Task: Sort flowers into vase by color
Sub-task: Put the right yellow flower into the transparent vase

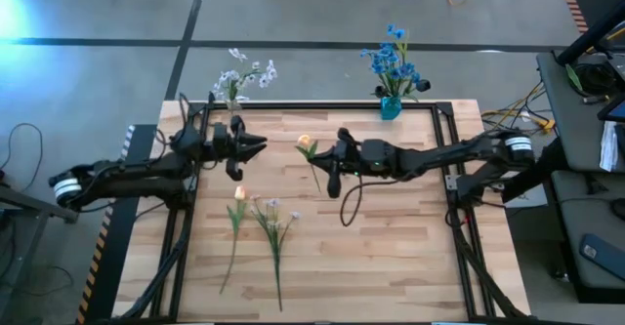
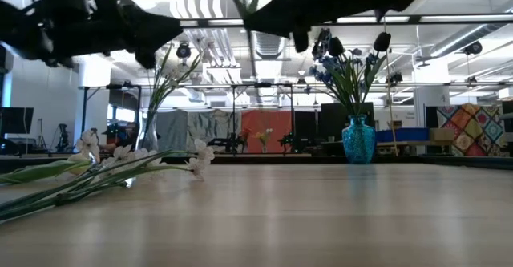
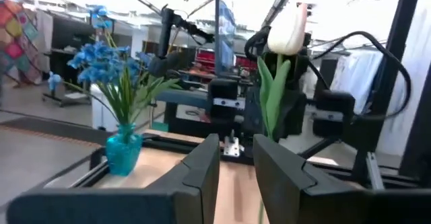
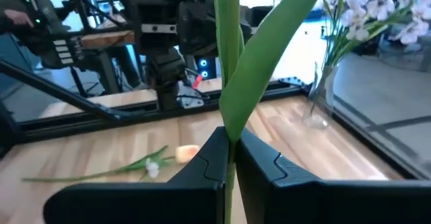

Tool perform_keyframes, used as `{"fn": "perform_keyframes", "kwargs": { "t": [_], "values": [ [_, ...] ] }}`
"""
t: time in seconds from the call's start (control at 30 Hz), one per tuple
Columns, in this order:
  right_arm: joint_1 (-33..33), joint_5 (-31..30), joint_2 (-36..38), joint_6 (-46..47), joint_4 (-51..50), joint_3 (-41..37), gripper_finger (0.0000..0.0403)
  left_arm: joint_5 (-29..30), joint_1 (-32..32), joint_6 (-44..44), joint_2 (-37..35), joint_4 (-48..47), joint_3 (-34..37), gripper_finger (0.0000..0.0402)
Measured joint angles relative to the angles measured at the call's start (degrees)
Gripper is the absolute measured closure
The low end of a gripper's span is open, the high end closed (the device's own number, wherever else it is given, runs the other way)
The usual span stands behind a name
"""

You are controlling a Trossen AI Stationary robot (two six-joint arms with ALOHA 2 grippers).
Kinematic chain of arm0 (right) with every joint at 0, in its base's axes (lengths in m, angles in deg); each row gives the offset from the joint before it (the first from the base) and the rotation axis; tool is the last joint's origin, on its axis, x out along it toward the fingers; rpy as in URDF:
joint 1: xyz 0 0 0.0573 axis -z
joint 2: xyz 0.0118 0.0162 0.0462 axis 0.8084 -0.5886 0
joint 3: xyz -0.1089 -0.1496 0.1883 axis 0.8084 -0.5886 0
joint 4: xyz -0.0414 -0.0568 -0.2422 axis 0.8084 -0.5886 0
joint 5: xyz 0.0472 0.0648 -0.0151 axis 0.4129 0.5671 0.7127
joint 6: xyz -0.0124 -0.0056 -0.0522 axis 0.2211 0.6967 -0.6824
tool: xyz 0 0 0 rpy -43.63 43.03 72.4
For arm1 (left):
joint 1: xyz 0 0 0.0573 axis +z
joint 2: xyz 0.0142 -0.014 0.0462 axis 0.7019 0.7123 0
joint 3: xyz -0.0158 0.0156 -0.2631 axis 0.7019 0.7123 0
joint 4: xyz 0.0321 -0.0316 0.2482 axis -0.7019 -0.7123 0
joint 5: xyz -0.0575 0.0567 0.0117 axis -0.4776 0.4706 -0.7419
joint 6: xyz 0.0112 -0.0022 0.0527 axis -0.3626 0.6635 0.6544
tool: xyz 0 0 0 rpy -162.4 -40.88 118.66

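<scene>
Light wooden slatted table (image 1: 391, 257) in a black frame carries everything. Two vases stand at its far edge, one per colour, so sorting looks partly done: the teal glass vase (image 1: 390, 107) holds the blue blossoms (image 1: 393, 63), and the clear glass vase (image 2: 149, 135) at the far left holds the pale white-lilac blossoms (image 1: 244, 76).

Right dark arm's gripper (image 1: 333, 173) hangs above mid-table, fingers clamped together on the green stem of a peach tulip-like bud flower (image 1: 307, 144). The right wrist view shows the stem and a broad leaf rising from between the pinched fingers (image 4: 212, 160). The flower is lifted clear of the wood, likely for carrying to a vase; no peach vase shows, so its destination is unclear.

Left dark arm's gripper (image 1: 256, 148) hovers near the clear vase, facing the held tulip. Its fingers stand slightly apart with a narrow gap, nothing between them, touching nothing.

Unsorted flowers lie flat on the near-left wood: a second peach tulip stem (image 1: 235, 225) and, just beside it, a loose white-lilac sprig (image 1: 273, 229), waiting for pickup.
</scene>
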Motion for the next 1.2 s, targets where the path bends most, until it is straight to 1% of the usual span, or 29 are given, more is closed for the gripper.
{"fn": "perform_keyframes", "kwargs": {
  "t": [0.1, 0.17, 0.27, 0.43, 0.57, 0.77, 0.9, 1.1, 1.2],
  "values": [
    [0.7, 1.8, -2.9, -2.4, -0.1, 3.4, 0.039, -2.0, -0.1, 0.2, 4.5, 0.5, -3.6, 0.0321],
    [0.8, 3.2, -4.5, -3.6, 0.0, 5.5, 0.039, -4.7, -0.5, 0.2, 7.4, 2.4, -5.4, 0.0313],
    [1.1, 4.4, -6.8, -5.6, -0.5, 8.8, 0.039, -6.5, -1.3, 0.0, 11.3, 5.0, -7.9, 0.0293],
    [1.1, 4.4, -9.6, -8.4, -3.1, 13.3, 0.039, -8.1, -2.8, 0.3, 17.2, 5.2, -12.0, 0.0252],
    [1.1, 4.5, -10.2, -9.2, -3.7, 14.9, 0.039, -10.1, -3.8, 1.3, 20.4, 6.2, -14.0, 0.0229],
    [1.0, 4.8, -9.5, -9.9, -3.6, 14.4, 0.039, -12.8, -4.0, 1.7, 21.8, 6.6, -15.1, 0.0221],
    [1.0, 4.8, -8.3, -10.2, -4.0, 14.0, 0.039, -13.4, -4.0, 2.3, 20.7, 6.6, -14.7, 0.0223],
    [1.2, 3.9, -7.1, -11.3, -3.9, 13.9, 0.039, -16.1, -4.1, 3.1, 20.2, 6.1, -14.5, 0.0224],
    [1.1, 4.0, -7.1, -11.2, -4.2, 13.9, 0.039, -16.1, -4.1, 3.0, 20.2, 6.0, -14.5, 0.0224]
  ]
}}
